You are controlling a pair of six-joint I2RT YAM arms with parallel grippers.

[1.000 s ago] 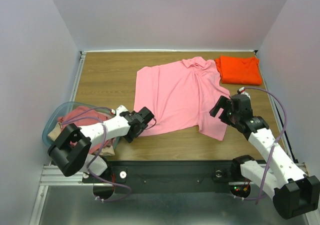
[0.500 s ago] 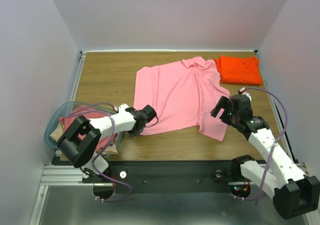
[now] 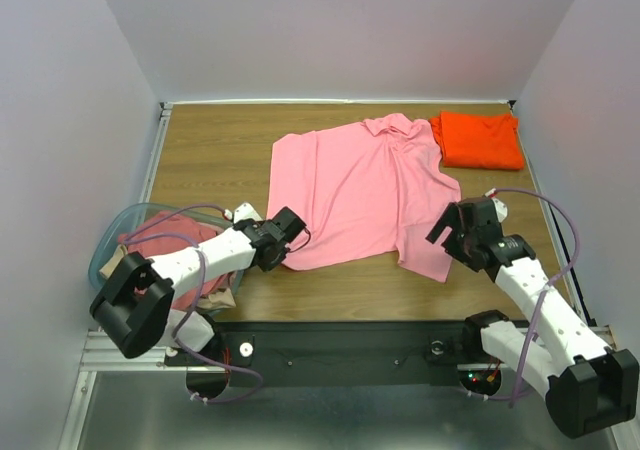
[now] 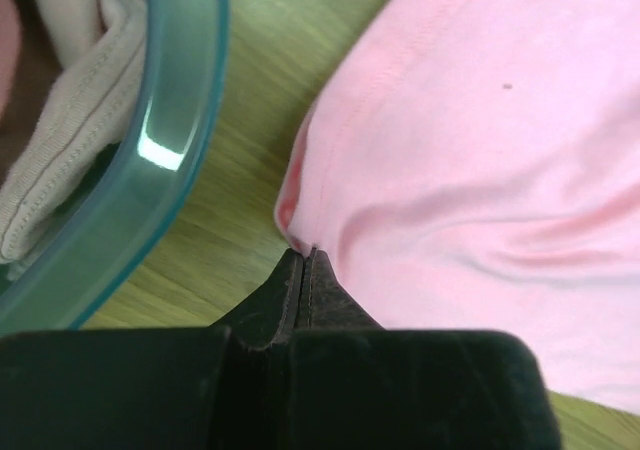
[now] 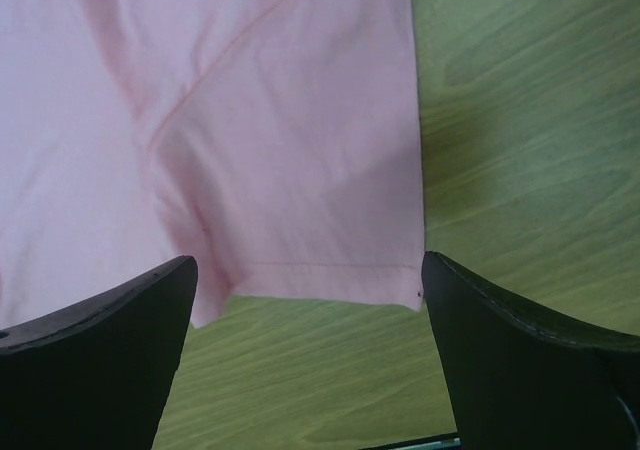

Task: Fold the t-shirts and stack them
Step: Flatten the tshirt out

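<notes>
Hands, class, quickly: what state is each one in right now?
Left hand: closed, pinching the corner of the pink t-shirt.
Right hand: open, holding nothing, above that shirt's edge.

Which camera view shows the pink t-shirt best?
The top external view: the whole pink t-shirt lies spread on the table there. The left wrist view shows only its near corner, pinched in the shut left tool. The right wrist view shows only a hemmed edge under the open right tool.
</notes>
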